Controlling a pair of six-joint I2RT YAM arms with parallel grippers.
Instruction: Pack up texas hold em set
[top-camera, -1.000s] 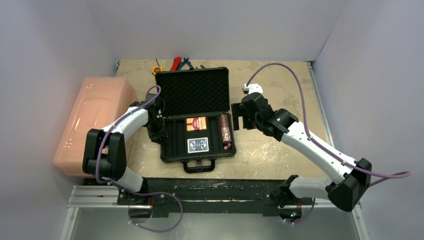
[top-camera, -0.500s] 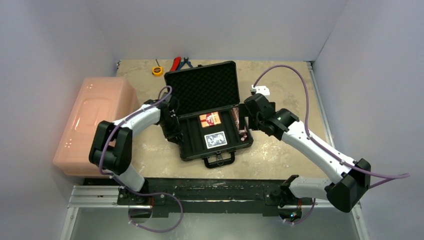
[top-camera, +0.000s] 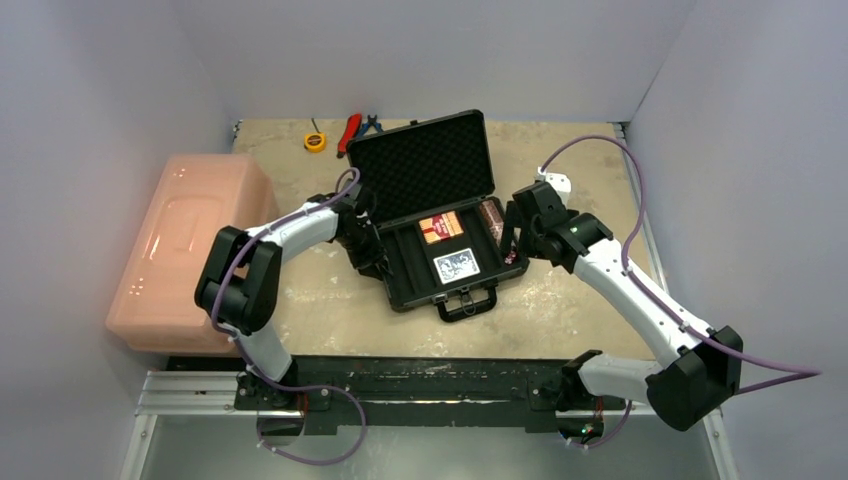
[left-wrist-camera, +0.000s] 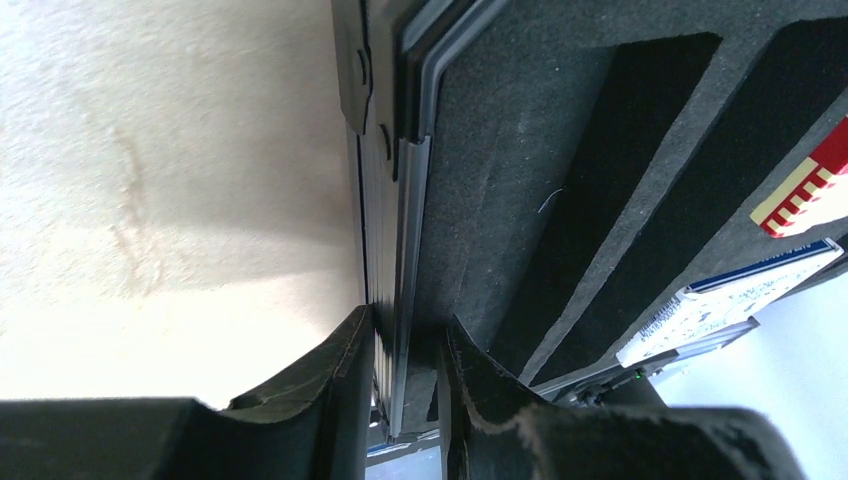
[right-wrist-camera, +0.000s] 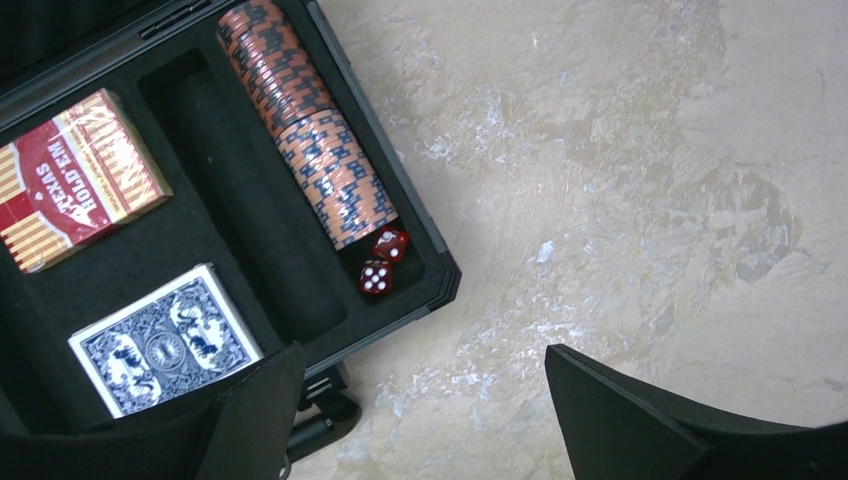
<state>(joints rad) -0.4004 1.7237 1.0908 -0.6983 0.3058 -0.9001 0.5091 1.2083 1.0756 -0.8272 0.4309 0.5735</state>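
The black case (top-camera: 398, 262) lies open mid-table with its foam lid (top-camera: 425, 168) upright. In it are a red deck (top-camera: 440, 227), a blue deck (top-camera: 456, 264) and two reddish chip rolls (top-camera: 497, 225). The right wrist view shows the chip rolls (right-wrist-camera: 310, 150), two red dice (right-wrist-camera: 383, 262), the red deck (right-wrist-camera: 75, 175), the blue deck (right-wrist-camera: 165, 340) and the case handle (right-wrist-camera: 320, 420). My left gripper (top-camera: 375, 258) is shut on the case's left wall (left-wrist-camera: 400, 230). My right gripper (right-wrist-camera: 420, 400) is open and empty over the table beside the case's right front corner.
A large pink bin (top-camera: 185, 250) stands at the left edge. Red and blue pliers (top-camera: 358, 125) and a yellow tape measure (top-camera: 315, 141) lie at the back, just left of the lid. White walls close in the table on three sides.
The case has slid to the right and turned counterclockwise with my left gripper on its wall. My right arm has drawn back to the right alongside it.
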